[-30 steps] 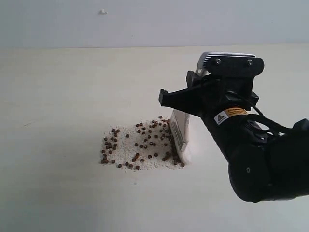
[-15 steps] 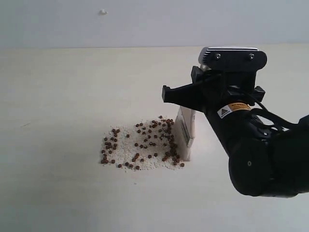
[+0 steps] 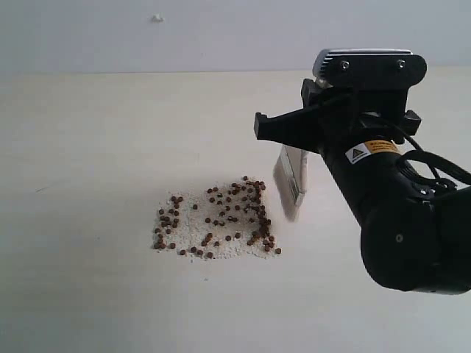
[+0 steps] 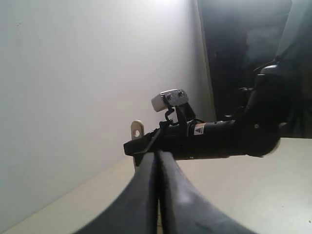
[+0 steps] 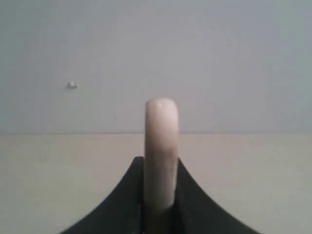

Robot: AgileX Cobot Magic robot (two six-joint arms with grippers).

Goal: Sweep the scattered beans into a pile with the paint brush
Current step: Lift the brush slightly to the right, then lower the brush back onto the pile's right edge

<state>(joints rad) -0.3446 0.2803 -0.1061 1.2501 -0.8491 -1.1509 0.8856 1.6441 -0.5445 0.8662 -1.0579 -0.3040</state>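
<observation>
The beans (image 3: 213, 224) lie as small reddish-brown pellets on a patch of pale grains at the table's middle. The paint brush (image 3: 292, 180) hangs bristles-down just right of the patch, lifted off the table. My right gripper (image 3: 294, 136) is shut on its wooden handle (image 5: 161, 141), which stands up between the two black fingers (image 5: 195, 195). My left gripper (image 4: 157, 157) is shut with nothing in it and is out of the exterior view. Past its tips I see the brush handle's holed end (image 4: 137, 130) and the right arm (image 4: 219, 139).
The right arm's black bulk (image 3: 412, 228) fills the right side above the cream table (image 3: 88, 147). A grey wall (image 3: 221, 33) with a small mark (image 3: 157, 18) stands behind. A dark opening (image 4: 243, 58) shows in the left wrist view.
The right gripper has raised the brush and drawn it to the right; the bristles, earlier on the table at the patch's right edge, now hang in the air. The beans stay put.
</observation>
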